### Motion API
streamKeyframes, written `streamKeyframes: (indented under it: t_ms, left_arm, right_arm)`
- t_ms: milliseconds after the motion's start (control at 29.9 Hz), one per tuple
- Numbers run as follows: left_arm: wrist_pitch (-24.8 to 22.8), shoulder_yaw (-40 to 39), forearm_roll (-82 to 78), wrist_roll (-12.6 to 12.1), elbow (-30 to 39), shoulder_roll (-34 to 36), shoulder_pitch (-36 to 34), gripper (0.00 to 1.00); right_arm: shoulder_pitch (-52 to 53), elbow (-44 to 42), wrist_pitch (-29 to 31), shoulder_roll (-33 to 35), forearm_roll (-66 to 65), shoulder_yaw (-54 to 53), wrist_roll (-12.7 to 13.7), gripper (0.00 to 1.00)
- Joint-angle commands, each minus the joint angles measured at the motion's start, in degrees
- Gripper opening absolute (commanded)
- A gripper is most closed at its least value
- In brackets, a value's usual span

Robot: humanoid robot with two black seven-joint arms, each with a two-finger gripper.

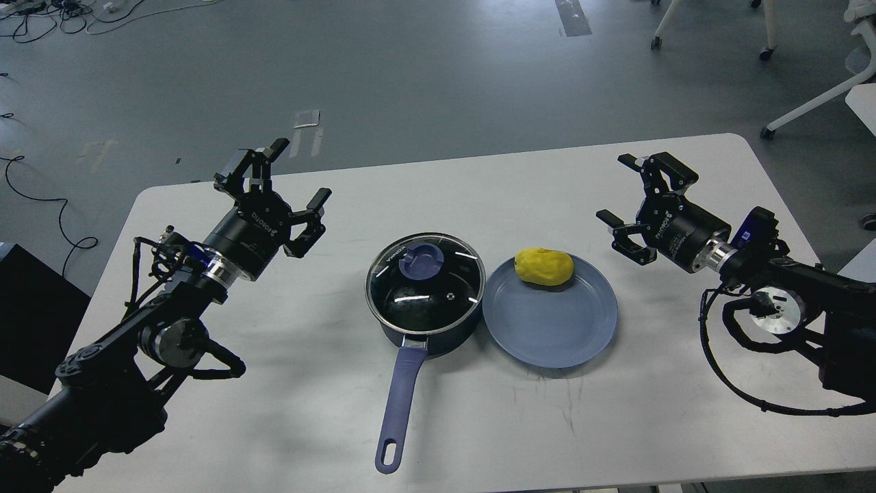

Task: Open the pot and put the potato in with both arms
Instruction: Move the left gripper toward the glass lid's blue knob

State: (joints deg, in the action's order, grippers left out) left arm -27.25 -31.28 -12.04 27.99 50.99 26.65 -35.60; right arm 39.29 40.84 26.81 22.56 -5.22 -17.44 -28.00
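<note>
Resting on one table (274, 424) are one lidded pot (424, 287), one potato (544, 266), one plate (551, 322); raised over the table are two empty spread claws (277, 185) (633, 202).

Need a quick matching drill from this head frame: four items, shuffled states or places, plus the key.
Items:
1. pot
2. potato
3. left pincer
4. plate

States:
A. open, raised, holding nothing
B. lies on the plate's far part
C. lid on, handle towards the near table edge
D. right of the pot, rims close together

Pairs: 1-C, 2-B, 3-A, 4-D
</note>
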Motion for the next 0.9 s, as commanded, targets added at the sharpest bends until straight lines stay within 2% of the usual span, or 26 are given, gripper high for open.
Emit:
streamKeyframes:
  t_ms: [0,301,368,435,501,568,669,702,735,802,869]
  left_arm:
    - [-0.26,0.07,0.00,0.01,-0.02,-0.11,0.18,0.98]
    - [-0.61,-0.10,0.35,-0.04,-2.38,0.94,-0.87,0.98]
    - [-0.75,-0.80,0.52,0.01,-5.28,1.21,-2.01,0.98]
    - [-0.75,-0.19,-0.09,0.01,-8.53,1.21,-6.04,0.98]
    - [-0.75,-0.10,-0.53,0.01,-8.46,1.12,-7.46,0.98]
    - [-0.75,-0.36,-3.16,0.01,-6.44,1.65,-8.61,0.98]
    - [-0.75,-0.28,-14.37,0.01,3.28,6.02,-12.03,0.98]
    - [-0.75,-0.28,-19.73,0.01,7.50,7.00,-12.30,0.98]
    - [-0.75,-0.28,-19.78,0.01,7.54,7.01,-12.30,0.98]
    - [-0.75,-0.36,-31.50,0.01,16.11,8.41,-12.30,0.98]
    - [-0.75,-0.36,-41.86,0.01,20.78,9.46,-12.21,0.98]
  right_arm:
    - [-0.53,-0.06,0.00,-0.24,0.03,-0.05,0.00,1.00]
    - [-0.18,-0.24,-0.18,-0.15,0.03,0.04,0.00,1.00]
    - [-0.01,-0.24,-0.18,0.20,0.03,0.39,0.00,1.00]
    - [-0.09,-0.15,-0.09,0.55,0.03,0.66,0.00,1.00]
    - [-0.18,-0.15,-0.09,0.64,0.03,0.66,0.00,1.00]
    - [-0.53,-0.06,-0.09,0.81,0.03,0.66,0.00,1.00]
    - [-0.62,-0.06,-0.18,1.25,0.03,0.66,0.00,1.00]
    - [-0.62,-0.06,-0.18,1.34,0.03,0.66,0.00,1.00]
    - [-0.62,-0.06,-0.18,1.34,0.03,0.66,0.00,1.00]
    - [-0.71,-0.06,-0.18,1.34,0.03,0.66,0.00,1.00]
    - [-0.80,-0.06,-0.18,1.52,0.03,0.66,0.00,1.00]
